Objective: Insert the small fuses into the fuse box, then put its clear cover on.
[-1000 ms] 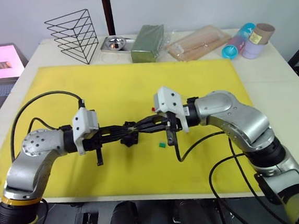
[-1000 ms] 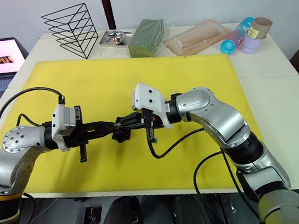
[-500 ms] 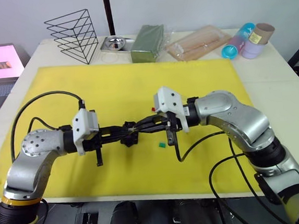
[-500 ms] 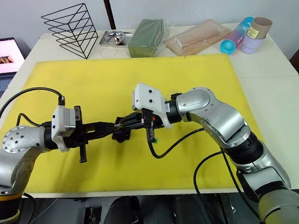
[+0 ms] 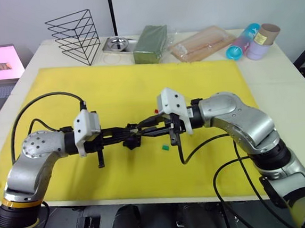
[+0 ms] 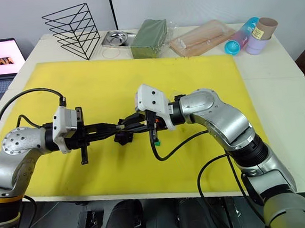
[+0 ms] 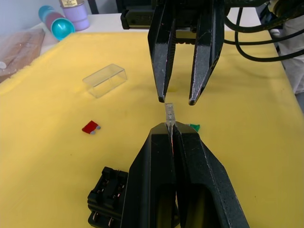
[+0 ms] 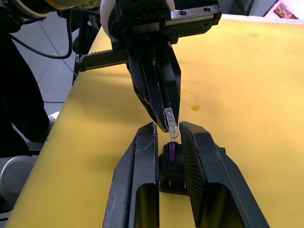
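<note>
Fuses first: the pale fuse [image 7: 169,114] is sticking out from between our left gripper's [image 7: 171,130] fingertips, which we are pressing fully together on its lower end. Our right gripper [image 7: 177,99] is facing it tip to tip, its two fingers parted with a clear gap, and the fuse's free end is sitting just short of that gap, touching neither finger as far as we can tell.

From the right wrist, the same pale fuse is standing tilted between our spread right fingers [image 8: 145,156], with the fuse box [image 8: 172,173] lying on the mat directly below and a purple fuse [image 8: 172,151] already seated in one of its slots. The left wrist view is showing the fuse box low beside our left fingers, and it is also giving us what the right wrist is not: the red fuse [image 7: 90,127] lying flat on the yellow mat [image 7: 57,156], the green fuse [image 7: 194,127] just beside our left fingertips, and the clear cover [image 7: 104,80] resting on the mat farther off, well apart from the box.

In the head views we are holding both grippers meeting over the middle of the mat, the green fuse lying near our right wrist.
</note>
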### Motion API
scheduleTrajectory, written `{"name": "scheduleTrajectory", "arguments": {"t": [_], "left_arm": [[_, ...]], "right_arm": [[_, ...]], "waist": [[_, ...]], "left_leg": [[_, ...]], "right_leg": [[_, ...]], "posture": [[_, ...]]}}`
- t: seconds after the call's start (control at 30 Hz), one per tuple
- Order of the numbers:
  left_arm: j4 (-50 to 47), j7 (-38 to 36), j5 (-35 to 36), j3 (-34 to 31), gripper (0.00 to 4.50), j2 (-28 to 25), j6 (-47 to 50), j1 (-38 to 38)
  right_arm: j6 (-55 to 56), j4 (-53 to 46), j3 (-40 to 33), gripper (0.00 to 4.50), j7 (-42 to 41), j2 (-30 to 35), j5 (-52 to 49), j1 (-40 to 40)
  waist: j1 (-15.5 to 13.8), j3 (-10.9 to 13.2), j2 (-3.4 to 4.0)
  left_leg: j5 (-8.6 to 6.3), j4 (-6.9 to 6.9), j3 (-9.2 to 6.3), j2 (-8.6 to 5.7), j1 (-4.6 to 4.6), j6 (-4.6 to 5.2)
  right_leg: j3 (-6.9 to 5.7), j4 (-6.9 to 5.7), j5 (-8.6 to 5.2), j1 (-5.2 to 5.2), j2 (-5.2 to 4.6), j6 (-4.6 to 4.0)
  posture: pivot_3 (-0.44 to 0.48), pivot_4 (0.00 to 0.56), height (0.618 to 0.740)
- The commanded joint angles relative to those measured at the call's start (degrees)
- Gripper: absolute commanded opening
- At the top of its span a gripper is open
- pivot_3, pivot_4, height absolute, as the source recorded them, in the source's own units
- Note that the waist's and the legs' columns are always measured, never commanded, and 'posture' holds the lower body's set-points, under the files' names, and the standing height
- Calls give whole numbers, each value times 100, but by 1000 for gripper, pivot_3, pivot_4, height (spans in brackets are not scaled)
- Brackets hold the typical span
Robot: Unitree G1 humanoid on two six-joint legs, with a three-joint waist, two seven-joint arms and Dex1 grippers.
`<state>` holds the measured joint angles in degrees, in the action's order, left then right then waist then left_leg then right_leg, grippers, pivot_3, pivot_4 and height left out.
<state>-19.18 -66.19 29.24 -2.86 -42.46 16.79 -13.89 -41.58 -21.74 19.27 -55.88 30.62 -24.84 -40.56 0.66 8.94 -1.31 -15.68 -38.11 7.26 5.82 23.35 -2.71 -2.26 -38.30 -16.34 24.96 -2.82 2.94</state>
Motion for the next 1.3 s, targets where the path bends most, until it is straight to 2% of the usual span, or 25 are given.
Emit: {"name": "scheduleTrajectory", "arguments": {"t": [0.03, 0.87, 1.0, 1.3], "left_arm": [[-170, -37, 67, -4, 0, -25, -82, -68], [-95, -114, 24, 65, 0, -28, -175, -145], [-105, -126, 44, 61, 0, -33, -171, -137], [-80, -126, -79, 70, 0, -116, -207, -85]], "right_arm": [[88, -43, -79, 843, 21, -46, 14, -68], [100, 14, -41, 843, -75, -55, 82, -50], [95, 3, -44, 36, -116, -44, 69, -36], [65, -35, -60, 36, -240, -9, 23, -60]], "waist": [[1, 0, 0], [1, 0, 0], [0, 0, 0], [0, 0, 0]], "left_leg": [[0, 0, 0, 0, 0, 0], [0, 0, 0, 0, 0, 0], [0, 0, 0, 0, 0, 0], [0, -1, 0, 0, 0, 0]], "right_leg": [[0, 0, 0, 0, 0, 0], [0, 0, 0, 0, 0, 0], [0, 0, 0, 0, 0, 0], [0, -1, 0, 0, 1, 0]], "posture": [[0, 150, 740], [0, 150, 740], [0, 150, 740], [0, 150, 740]]}}
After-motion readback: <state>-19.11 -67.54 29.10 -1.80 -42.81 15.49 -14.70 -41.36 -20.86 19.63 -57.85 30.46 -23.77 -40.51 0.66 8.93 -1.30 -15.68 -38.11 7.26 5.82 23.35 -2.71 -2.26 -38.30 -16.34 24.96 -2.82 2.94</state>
